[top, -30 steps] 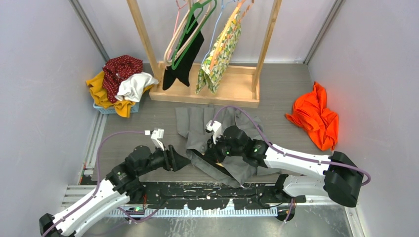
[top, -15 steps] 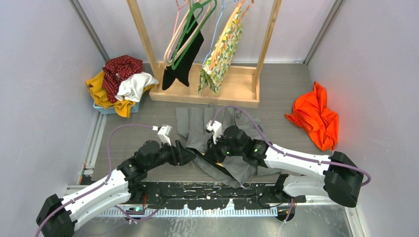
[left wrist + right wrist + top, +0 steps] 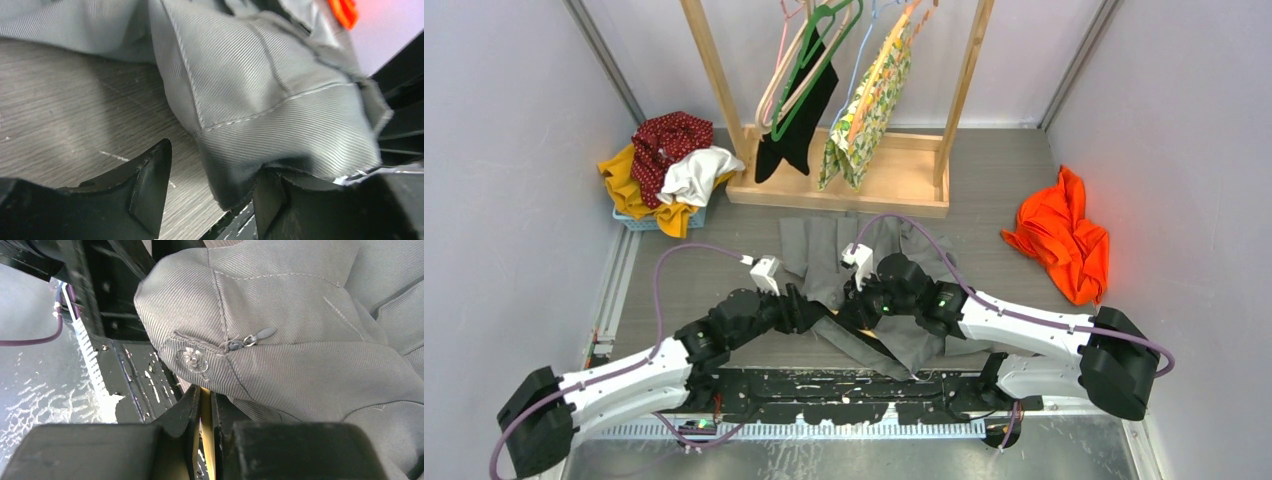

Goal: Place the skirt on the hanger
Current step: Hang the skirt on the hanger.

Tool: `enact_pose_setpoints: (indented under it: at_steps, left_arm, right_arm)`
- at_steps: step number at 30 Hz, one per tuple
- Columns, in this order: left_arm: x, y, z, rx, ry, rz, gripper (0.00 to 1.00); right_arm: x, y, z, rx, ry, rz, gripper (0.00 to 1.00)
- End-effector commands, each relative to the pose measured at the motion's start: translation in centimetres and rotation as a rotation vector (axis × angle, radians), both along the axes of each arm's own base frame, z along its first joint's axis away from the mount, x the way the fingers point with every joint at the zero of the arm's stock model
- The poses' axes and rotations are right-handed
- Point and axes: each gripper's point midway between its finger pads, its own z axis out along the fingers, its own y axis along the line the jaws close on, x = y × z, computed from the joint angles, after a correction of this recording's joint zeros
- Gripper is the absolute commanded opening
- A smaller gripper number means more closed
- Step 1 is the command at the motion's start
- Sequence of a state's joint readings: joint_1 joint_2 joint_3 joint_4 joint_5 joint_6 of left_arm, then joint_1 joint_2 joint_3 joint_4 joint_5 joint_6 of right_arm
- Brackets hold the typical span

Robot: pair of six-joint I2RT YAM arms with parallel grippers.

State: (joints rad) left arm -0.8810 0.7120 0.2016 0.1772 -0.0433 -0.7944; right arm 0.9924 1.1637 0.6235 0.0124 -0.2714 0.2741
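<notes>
The grey skirt lies crumpled on the table in front of the arms. Its waistband corner, with a clear button and a zip pull, bulges up over my right gripper. That gripper is shut on a thin yellow strip of the hanger; the rest of the hanger is hidden inside the skirt. My left gripper is open, and a hemmed fold of the skirt hangs between its jaws, resting on the right finger. From above, the left gripper and the right gripper nearly meet.
A wooden rack stands behind the skirt with hangers, a black garment and a floral one. An orange cloth lies at right. A basket of clothes sits at left. The black base plate runs along the near edge.
My left arm has swung right and forward, so its open jaws now straddle the skirt's near corner. The right arm and the skirt have not visibly moved.
</notes>
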Motion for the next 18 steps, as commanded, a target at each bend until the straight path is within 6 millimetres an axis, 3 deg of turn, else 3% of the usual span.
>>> enact_pose_setpoints:
  at_steps: [1, 7, 10, 14, 18]
  left_arm:
    - [2.2, -1.1, 2.2, -0.003, -0.113, 0.058, 0.56]
    - [3.8, -1.3, 3.9, -0.005, -0.183, 0.134, 0.46]
    - [4.6, -0.8, 5.0, -0.002, -0.216, 0.195, 0.32]
    - [5.4, 0.0, 6.0, 0.006, -0.236, 0.267, 0.05]
    - [5.3, 0.6, 5.8, 0.061, -0.215, 0.299, 0.0]
  right_arm:
    - [0.5, 1.5, 4.3, 0.116, -0.035, 0.006, 0.01]
    - [0.3, 1.4, 4.2, 0.111, -0.02, 0.01, 0.01]
    - [0.1, 1.3, 3.9, 0.103, -0.004, 0.008, 0.01]
    - [0.1, 0.8, 3.4, 0.088, 0.011, -0.017, 0.01]
    - [0.6, -0.2, 2.8, 0.043, 0.001, -0.064, 0.01]
